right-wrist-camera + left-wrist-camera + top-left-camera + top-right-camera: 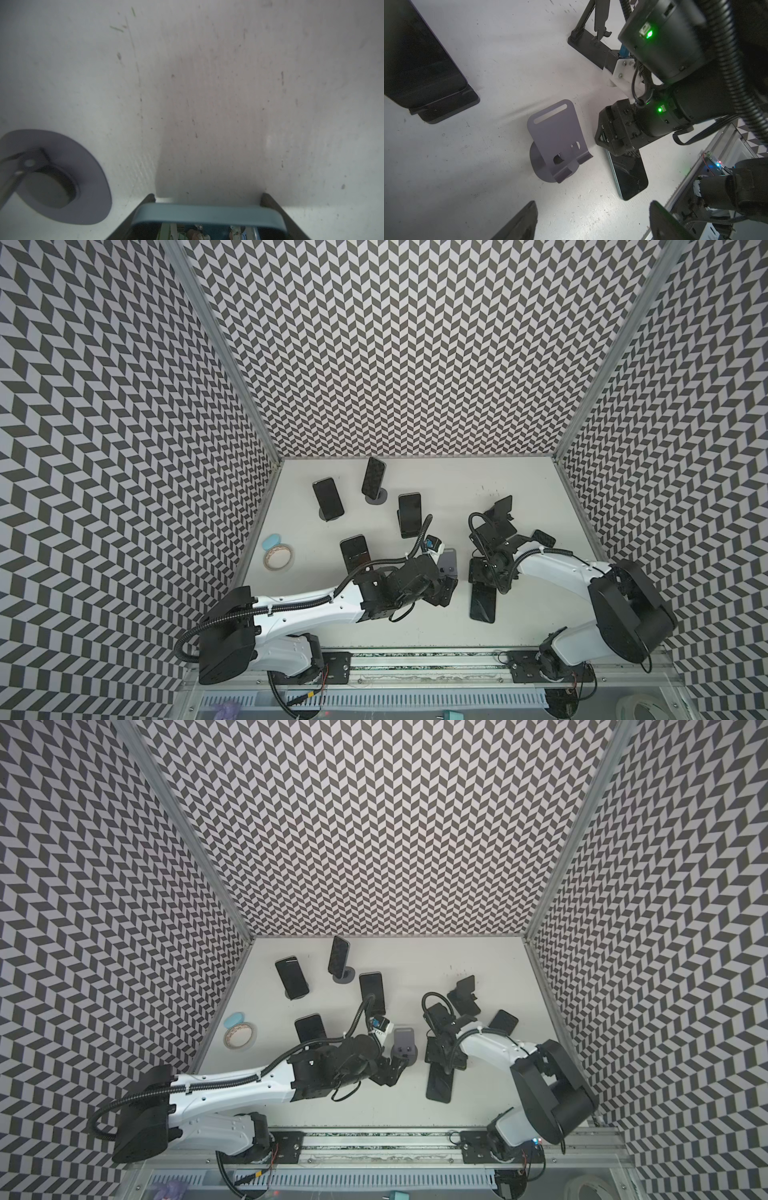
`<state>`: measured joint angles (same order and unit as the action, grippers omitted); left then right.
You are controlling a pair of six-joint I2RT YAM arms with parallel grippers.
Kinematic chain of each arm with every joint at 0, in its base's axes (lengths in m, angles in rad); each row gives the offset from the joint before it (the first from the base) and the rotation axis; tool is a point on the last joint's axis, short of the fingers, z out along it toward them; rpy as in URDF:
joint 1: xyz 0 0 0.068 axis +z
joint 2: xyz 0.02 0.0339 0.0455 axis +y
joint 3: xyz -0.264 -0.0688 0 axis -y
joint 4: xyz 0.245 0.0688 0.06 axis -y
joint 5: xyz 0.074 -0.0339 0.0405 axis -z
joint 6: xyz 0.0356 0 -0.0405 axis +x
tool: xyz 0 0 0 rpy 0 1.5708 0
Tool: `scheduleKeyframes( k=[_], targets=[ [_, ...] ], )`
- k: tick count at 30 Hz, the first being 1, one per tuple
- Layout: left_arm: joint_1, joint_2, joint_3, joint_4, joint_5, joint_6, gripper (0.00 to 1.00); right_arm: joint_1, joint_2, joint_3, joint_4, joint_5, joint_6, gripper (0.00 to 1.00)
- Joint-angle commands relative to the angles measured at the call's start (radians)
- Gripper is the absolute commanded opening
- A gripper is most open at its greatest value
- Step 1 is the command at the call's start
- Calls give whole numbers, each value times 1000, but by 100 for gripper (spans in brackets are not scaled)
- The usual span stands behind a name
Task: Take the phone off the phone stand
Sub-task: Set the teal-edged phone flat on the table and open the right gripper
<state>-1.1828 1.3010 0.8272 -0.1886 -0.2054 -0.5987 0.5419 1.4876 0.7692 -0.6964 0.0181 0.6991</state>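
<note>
Off its mount: the teal-edged phone [483,608] lies screen up on the white table [519,472], just beside the empty grey-violet phone stand [449,565]. In both top views we see it on the side nearer the right arm and a little closer to the front rail.

The right gripper [208,197] is clamped across the phone's far end. In the right wrist view its two dark fingers [270,205] flank the teal rim on either side. The left wrist view shows the same gripper set down over that end of the phone [631,176]. Whether the held end is raised off the surface we cannot tell.

The phone stand [556,141] shows a bare tilted backplate and a bare lower lip, its round base flat on the table. The left gripper [592,222] hangs near it, jaws spread wide with nothing between them, and the stand sits apart from both fingertips.

Farther back we count four other phones resting on stands of their own, one of them [328,499] near the left wall. A tape roll [277,559] lies by that wall's foot. A black folding stand [500,510] stands empty beyond the right arm's wrist.
</note>
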Motion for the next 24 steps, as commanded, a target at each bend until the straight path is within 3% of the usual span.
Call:
scheduleKeyframes(
  k=[1,12,24],
  targets=[
    [16,7,5,19,6,12,84,7,43,-28,80,11,-4,51],
    [34,25,54,-8,9,36,84,29,33,-45,92,38,-2,51],
    [31,-18,5,6,32,-43,84,38,-16,-81,101,70,7,51]
  ],
)
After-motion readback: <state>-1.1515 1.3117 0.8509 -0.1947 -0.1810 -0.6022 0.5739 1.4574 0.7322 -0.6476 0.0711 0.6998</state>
